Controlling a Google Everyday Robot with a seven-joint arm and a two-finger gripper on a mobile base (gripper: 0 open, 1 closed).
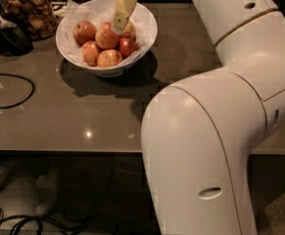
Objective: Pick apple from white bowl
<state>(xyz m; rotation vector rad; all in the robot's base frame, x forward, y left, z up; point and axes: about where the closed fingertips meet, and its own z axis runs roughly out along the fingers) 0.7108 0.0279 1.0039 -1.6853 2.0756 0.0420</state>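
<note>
The white bowl (147, 23) with its crinkled paper lining stands on the grey table at the upper left and holds several red-orange apples. The apple (106, 38) lies in the middle of the pile. A paler apple (129, 31) lies behind it on the right, and a small deep-red one (127, 47) is at the right. My gripper (119, 24), cream-coloured, comes down from the top edge. Its tip is just above the upper right side of the middle apple; I cannot tell whether it touches it.
A glass jar of brown snacks (28, 11) stands left of the bowl beside a dark object (0, 35). A black cable (14, 89) loops on the table at the left. My large white arm (215, 131) fills the right half. The table's front edge runs across below the middle of the picture.
</note>
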